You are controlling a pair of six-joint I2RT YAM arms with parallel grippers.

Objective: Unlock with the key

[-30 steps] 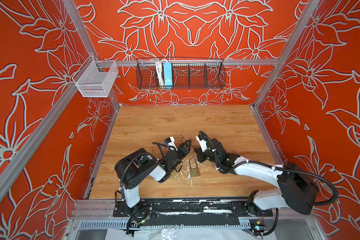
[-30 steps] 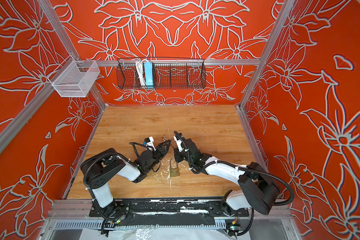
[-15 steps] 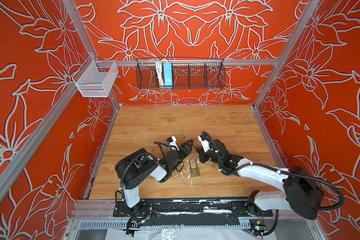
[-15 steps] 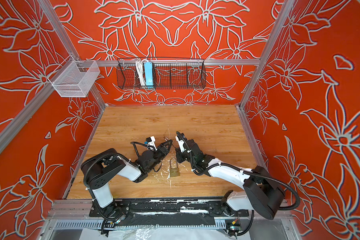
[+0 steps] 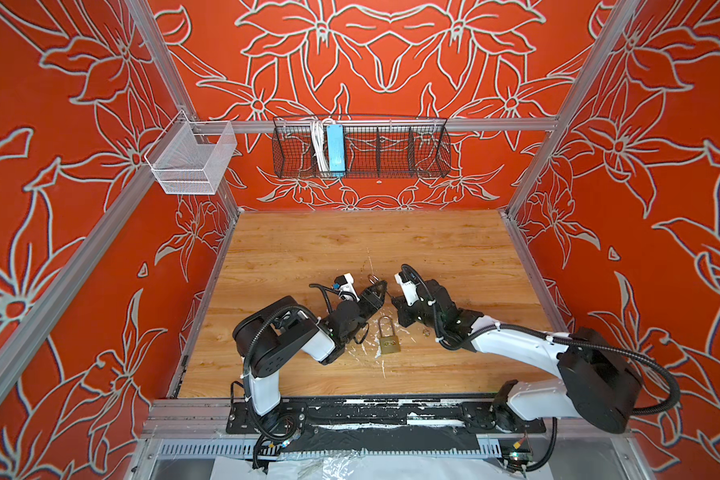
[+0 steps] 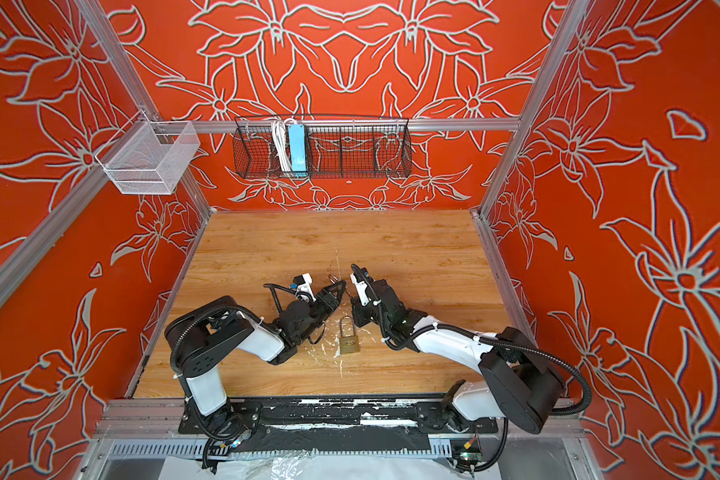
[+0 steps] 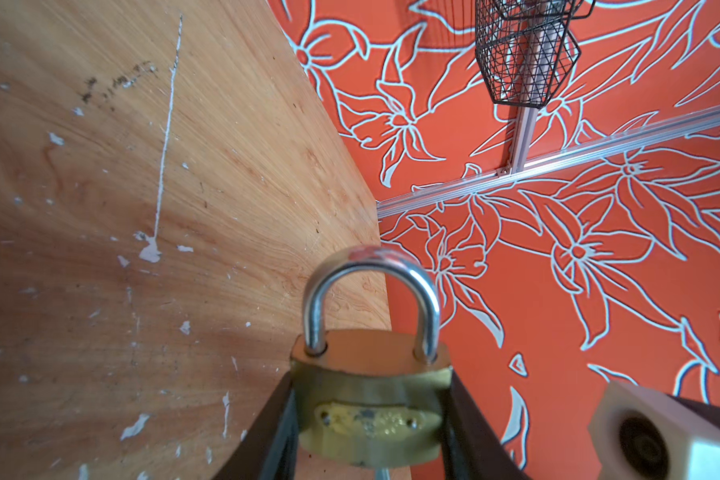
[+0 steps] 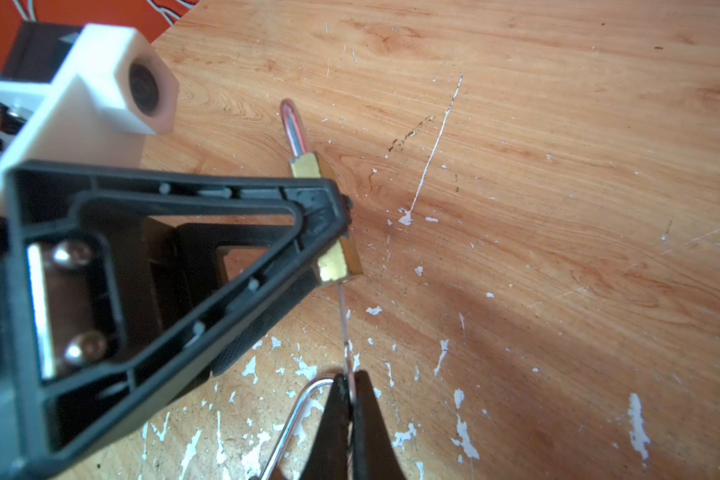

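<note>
My left gripper is shut on a small brass padlock, one finger on each side of its body, and the steel shackle is closed. In both top views the grippers meet tip to tip above the table's middle: left gripper, right gripper. My right gripper is shut on the thin silver key. The key's blade runs up to the underside of the held padlock.
A second brass padlock lies flat on the wooden table just in front of the grippers. A small metal ring lies by the right arm. A wire basket and a mesh bin hang on the walls.
The right arm has shifted slightly while keeping its grip on the key. The left arm and the held padlock have shifted slightly to the right.
</note>
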